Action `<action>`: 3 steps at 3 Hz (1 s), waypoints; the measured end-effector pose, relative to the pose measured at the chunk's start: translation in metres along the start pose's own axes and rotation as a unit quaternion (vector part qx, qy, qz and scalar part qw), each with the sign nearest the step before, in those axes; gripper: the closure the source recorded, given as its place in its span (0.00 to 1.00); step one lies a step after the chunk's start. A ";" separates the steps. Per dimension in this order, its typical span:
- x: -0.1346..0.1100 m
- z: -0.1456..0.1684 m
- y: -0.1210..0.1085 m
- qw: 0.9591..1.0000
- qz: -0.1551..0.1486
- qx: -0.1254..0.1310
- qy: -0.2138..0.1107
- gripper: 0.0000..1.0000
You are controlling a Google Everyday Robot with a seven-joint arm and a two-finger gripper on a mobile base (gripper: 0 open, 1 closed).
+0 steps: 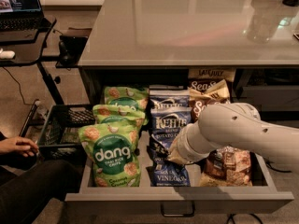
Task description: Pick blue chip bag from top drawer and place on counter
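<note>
The top drawer [182,200] stands pulled open under the counter [187,27]. Blue chip bags stand in its middle row: a front one [169,175] showing "VINEGAR", and a KETTLE bag [169,120] behind it. My white arm reaches in from the right. My gripper [174,154] is down at the top of the front blue bag, between the two bags, and is mostly hidden by the wrist and the bags. The counter top holds no bag.
Green dang bags [111,154] fill the drawer's left row and brown bags [227,167] the right. A black crate [60,125] sits left of the drawer. A person's hand [18,146] and a black desk with laptop [18,13] are at far left.
</note>
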State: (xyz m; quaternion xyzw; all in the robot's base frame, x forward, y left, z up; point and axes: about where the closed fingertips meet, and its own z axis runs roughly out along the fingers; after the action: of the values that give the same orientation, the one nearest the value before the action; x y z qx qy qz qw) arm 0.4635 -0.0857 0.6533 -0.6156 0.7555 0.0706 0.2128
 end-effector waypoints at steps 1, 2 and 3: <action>-0.001 -0.011 0.001 1.000 -0.002 -0.018 -0.020 1.00; -0.012 -0.058 -0.010 0.997 -0.021 -0.038 -0.059 1.00; -0.039 -0.115 -0.030 0.992 -0.067 -0.048 -0.094 1.00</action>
State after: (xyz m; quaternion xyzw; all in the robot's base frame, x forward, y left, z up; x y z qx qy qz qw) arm 0.4712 -0.1002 0.7773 -0.6649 0.6850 0.1497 0.2575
